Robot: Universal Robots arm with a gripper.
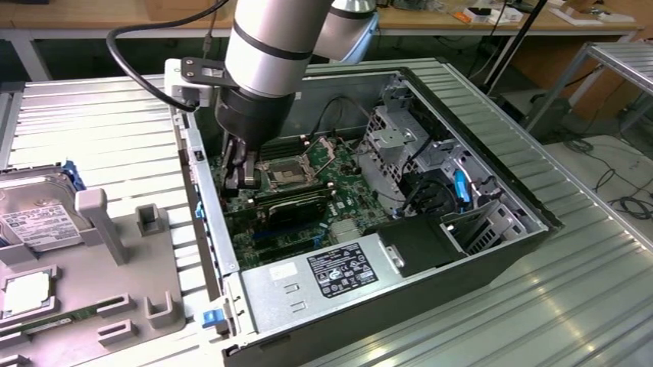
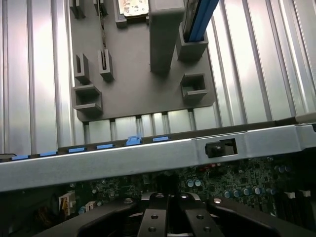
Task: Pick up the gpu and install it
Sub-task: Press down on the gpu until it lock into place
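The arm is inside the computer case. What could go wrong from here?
The end effector sits low between the case's side wall and the CPU socket; a sideways move could scrape the wall or hit the socket. The black cable looping off the wrist hangs near the wall's corner and might snag.

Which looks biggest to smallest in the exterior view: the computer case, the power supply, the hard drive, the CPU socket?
1. Computer case, by far.
2. Power supply.
3. Hard drive, though the exterior view's left edge cuts it off, so its full extent is unsure.
4. CPU socket, beside the gripper.
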